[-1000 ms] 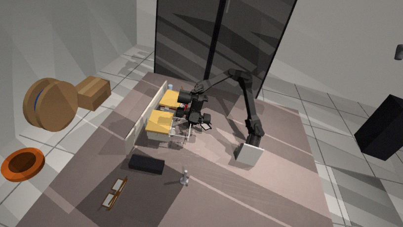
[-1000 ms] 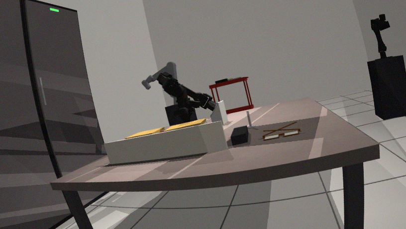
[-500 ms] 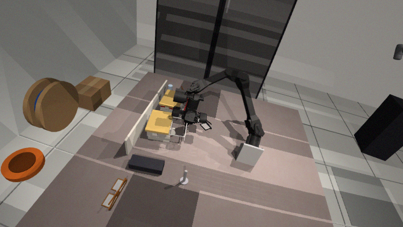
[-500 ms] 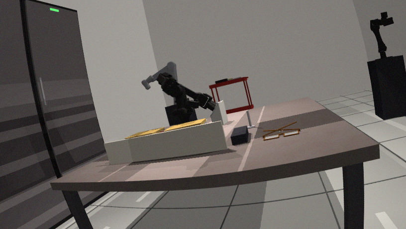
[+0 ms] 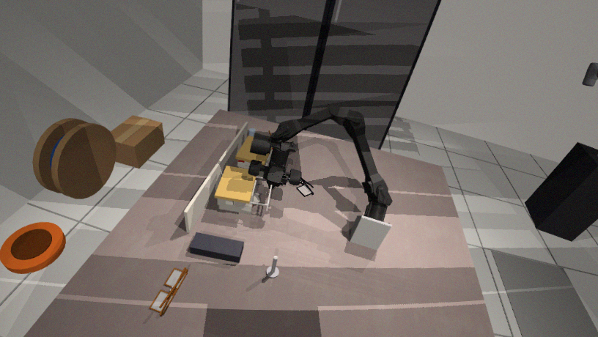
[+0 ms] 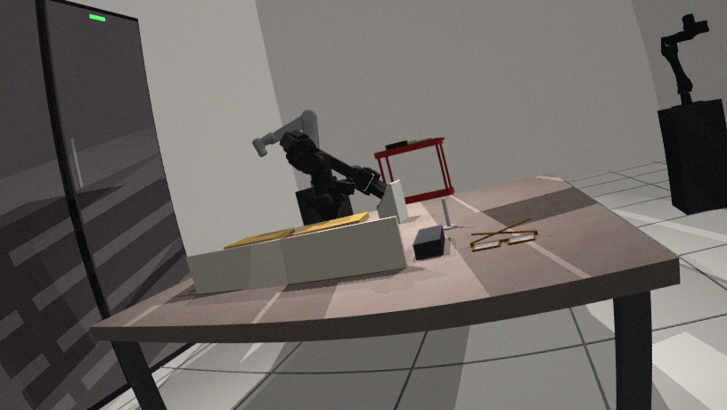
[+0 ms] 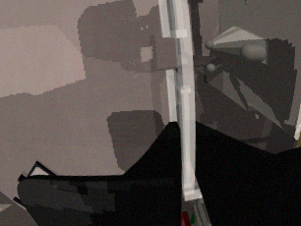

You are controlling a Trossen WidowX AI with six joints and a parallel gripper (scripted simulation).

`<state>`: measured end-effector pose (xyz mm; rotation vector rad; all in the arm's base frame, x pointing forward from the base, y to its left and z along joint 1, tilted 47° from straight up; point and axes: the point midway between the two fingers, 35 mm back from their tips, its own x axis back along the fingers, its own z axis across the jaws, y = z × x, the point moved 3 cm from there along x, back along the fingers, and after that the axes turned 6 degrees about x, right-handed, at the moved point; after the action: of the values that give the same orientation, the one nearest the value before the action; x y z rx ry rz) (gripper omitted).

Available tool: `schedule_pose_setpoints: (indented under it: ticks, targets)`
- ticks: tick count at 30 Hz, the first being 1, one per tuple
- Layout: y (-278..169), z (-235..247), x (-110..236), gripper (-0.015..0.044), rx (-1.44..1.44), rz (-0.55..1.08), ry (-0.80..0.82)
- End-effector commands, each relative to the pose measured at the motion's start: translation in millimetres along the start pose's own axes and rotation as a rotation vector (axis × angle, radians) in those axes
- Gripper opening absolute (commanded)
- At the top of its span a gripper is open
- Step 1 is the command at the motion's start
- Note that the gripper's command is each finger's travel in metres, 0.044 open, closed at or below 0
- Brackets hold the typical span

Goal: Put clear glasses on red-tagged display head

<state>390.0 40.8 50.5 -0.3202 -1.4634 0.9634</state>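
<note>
My gripper (image 5: pixel 271 177) (image 7: pixel 181 129) is shut on the clear glasses (image 5: pixel 261 200) (image 7: pixel 179 87). In the wrist view their pale frame bar runs straight up from the dark fingers. The gripper hangs at the front of two yellow-topped display heads, the near head (image 5: pixel 234 184) and the far head. A grey face with a pointed nose (image 7: pixel 237 42) shows just right of the bar in the wrist view. In the exterior view the heads' tops (image 6: pixel 295 232) show, but the gripper is hidden.
A white backboard (image 5: pixel 200 200) (image 6: pixel 305 254) stands behind the heads. Dark-framed glasses (image 5: pixel 305 190) lie just right of the gripper. Orange glasses (image 5: pixel 169 291) (image 6: pixel 503 239), a dark box (image 5: pixel 216 247) (image 6: pixel 428 242) and a small post (image 5: pixel 272 267) (image 6: pixel 446 214) stand toward the table's front.
</note>
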Motion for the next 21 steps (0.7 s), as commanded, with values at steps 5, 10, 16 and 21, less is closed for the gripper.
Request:
schedule_pose_setpoints:
  ticks: [5, 10, 16, 21]
  targets:
    - [-2, -11, -2, 0.0, 0.004, 0.005, 0.0]
    - [-3, -18, -3, 0.0, 0.004, 0.005, 0.0]
    - [-4, -25, -3, 0.0, 0.003, 0.005, 0.0]
    - [-4, -29, -4, 0.0, 0.003, 0.005, 0.0]
